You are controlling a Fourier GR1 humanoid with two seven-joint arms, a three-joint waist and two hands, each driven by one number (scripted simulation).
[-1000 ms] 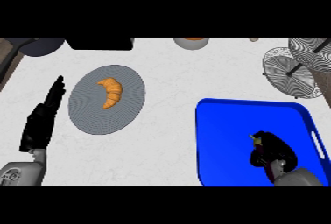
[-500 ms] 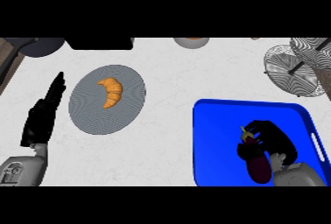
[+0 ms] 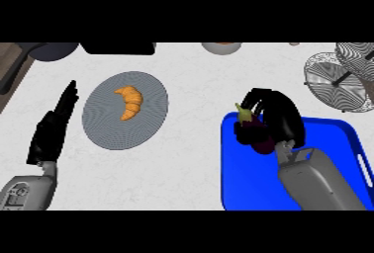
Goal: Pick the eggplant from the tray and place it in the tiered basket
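Note:
A dark purple eggplant [image 3: 257,134] with a green stem is held in my right hand [image 3: 281,118], whose fingers curl round it above the far left corner of the blue tray [image 3: 241,183]. The hand hides much of the eggplant. The tiered basket [image 3: 337,81], a round wire mesh stand, sits at the far right of the counter, apart from the hand. My left hand [image 3: 55,123] rests open at the left edge, fingers straight and pointing away.
A grey plate [image 3: 110,128] with an orange croissant [image 3: 129,102] lies left of centre. A bowl [image 3: 221,47] and dark items stand along the counter's far edge. White counter lies between the tray and the basket.
My right hand has lifted with the eggplant and moved left and away, from the tray's middle to its far left corner. The left hand stays where it was.

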